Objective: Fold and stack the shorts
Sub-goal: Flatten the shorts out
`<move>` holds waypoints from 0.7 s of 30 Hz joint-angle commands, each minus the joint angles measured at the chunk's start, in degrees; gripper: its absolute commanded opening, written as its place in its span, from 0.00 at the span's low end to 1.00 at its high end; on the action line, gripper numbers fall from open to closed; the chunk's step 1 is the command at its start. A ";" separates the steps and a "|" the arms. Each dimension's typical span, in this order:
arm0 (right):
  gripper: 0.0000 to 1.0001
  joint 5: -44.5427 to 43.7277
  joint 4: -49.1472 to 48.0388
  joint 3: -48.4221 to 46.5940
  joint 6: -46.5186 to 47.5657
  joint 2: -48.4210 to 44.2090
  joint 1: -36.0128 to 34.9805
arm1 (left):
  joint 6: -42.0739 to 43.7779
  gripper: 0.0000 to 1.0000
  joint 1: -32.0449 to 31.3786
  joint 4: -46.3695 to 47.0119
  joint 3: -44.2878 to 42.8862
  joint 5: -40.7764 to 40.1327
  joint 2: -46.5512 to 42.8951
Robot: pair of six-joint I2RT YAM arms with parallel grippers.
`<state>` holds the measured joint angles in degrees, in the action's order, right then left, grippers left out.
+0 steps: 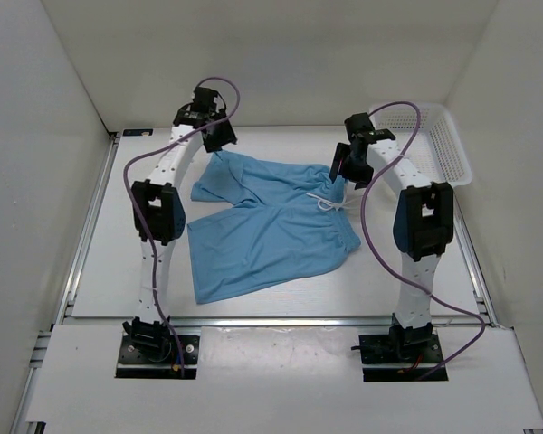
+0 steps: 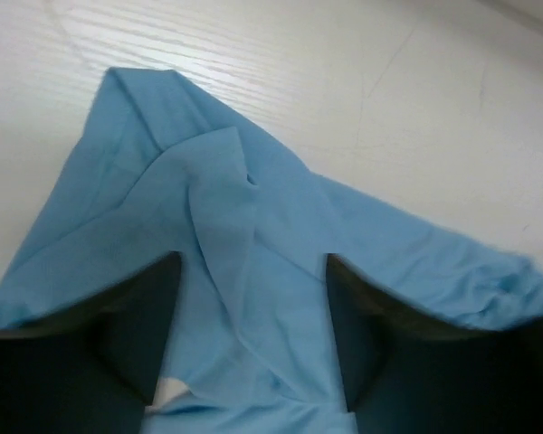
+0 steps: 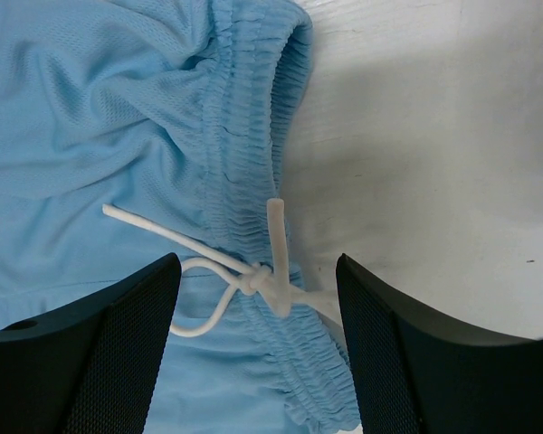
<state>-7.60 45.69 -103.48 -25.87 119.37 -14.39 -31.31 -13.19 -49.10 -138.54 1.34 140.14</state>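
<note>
The light blue shorts lie spread flat on the white table, waistband to the right, legs to the left. My left gripper is open above the far leg's hem; in the left wrist view its open jaws straddle a wrinkled corner of the fabric. My right gripper is open above the far end of the waistband. In the right wrist view its open jaws frame the elastic waistband and the knotted white drawstring. Neither gripper holds anything.
A white plastic mesh basket stands at the far right corner of the table. White walls enclose the table on three sides. Purple cables loop from both arms.
</note>
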 commanded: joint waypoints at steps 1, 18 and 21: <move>0.74 -0.67 -1.57 0.73 0.56 -4.32 -0.28 | 0.55 0.53 1.14 1.03 5.11 -6.43 -8.21; 0.74 0.91 -0.43 -0.84 1.61 -1.60 -0.28 | 1.25 0.50 1.76 -4.07 0.55 -5.65 5.67; 0.74 0.92 -0.43 -1.37 1.61 -1.07 -0.28 | 1.25 0.50 1.76 -4.07 0.55 -6.18 6.20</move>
<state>-7.27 44.95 -102.96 -25.04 118.13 -14.44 -30.81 -11.35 -52.34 -136.68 -3.75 147.65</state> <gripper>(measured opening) 0.743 0.503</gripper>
